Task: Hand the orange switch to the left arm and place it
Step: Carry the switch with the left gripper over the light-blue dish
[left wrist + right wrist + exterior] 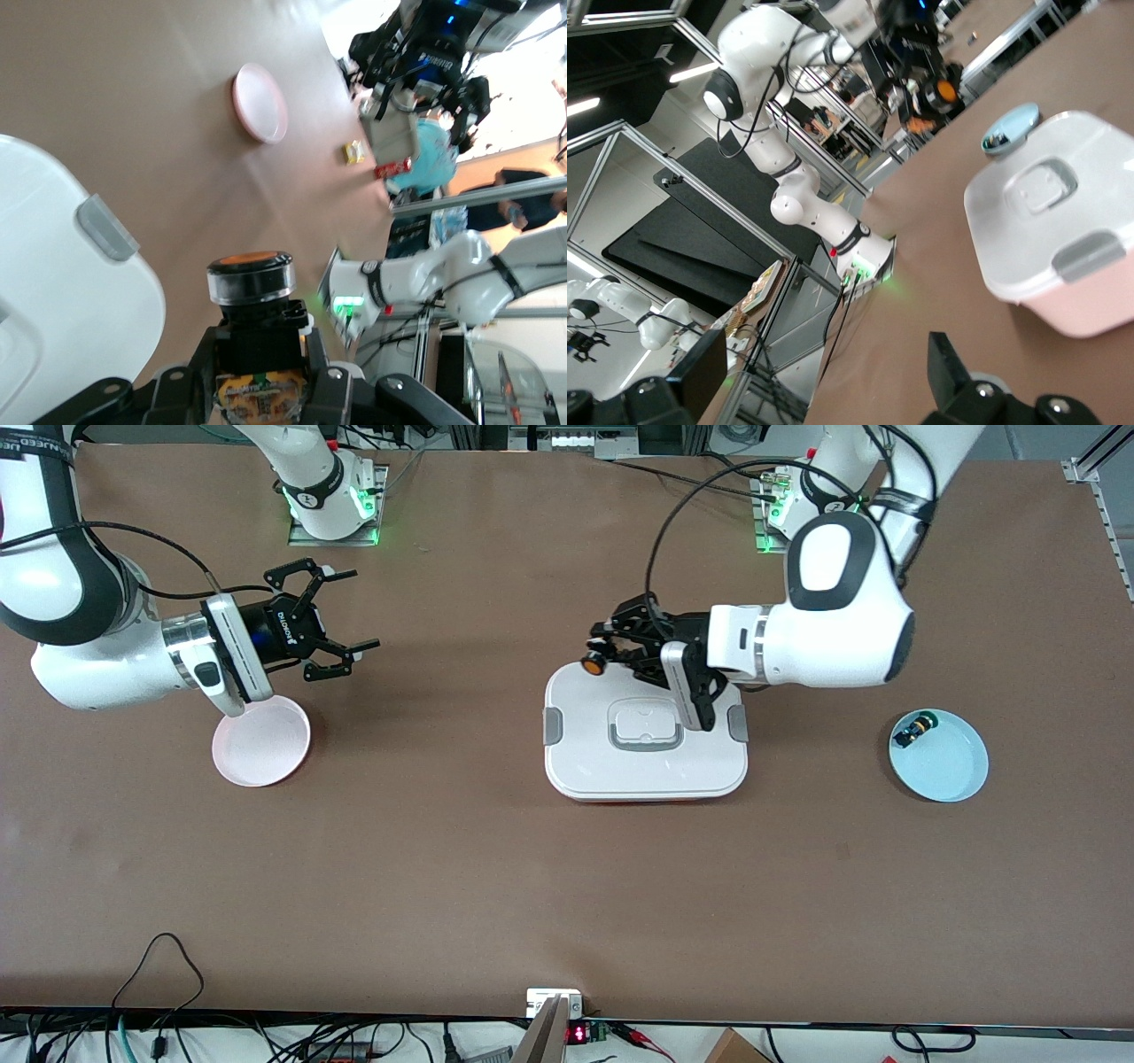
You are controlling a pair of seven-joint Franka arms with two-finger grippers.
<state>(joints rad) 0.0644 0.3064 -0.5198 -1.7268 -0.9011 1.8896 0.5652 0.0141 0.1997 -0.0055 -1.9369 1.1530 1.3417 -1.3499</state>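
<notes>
Two arms, two grippers, mine. My left gripper (609,654) hangs over the edge of the box (646,771) that lies toward my bases, at the corner toward my right arm's end of the table. Its jaws are clamped on the orange switch (591,663); the left wrist view shows the black body pinched between the fingers (330,382) with the orange cap (249,260) sticking out ahead of them. The switch is off the table, above the box's rim.

My right gripper (341,618) hangs in the air over bare table, just beside the pink plate (262,750) and toward my bases from it. Its fingers are spread wide, nothing between them. It points toward the left gripper, well apart from it.

Count of things on the table:
- Box: one. White, lid on, recessed handle (646,724) in the lid, two grey latches, one on each short side (552,727). It sits below my left gripper.
- Plates: two. The pink one is empty, below and beside my right gripper. The light blue plate (948,771) lies toward my left arm's end of the table, well apart from the box.
- Switches: two. The orange one is in my left gripper. The second switch (912,732), black with a yellow-green cap, lies in the blue plate near its rim.

In the right wrist view the box (1063,230), the blue plate (1010,128) and my left gripper with the orange cap (946,90) all show.
</notes>
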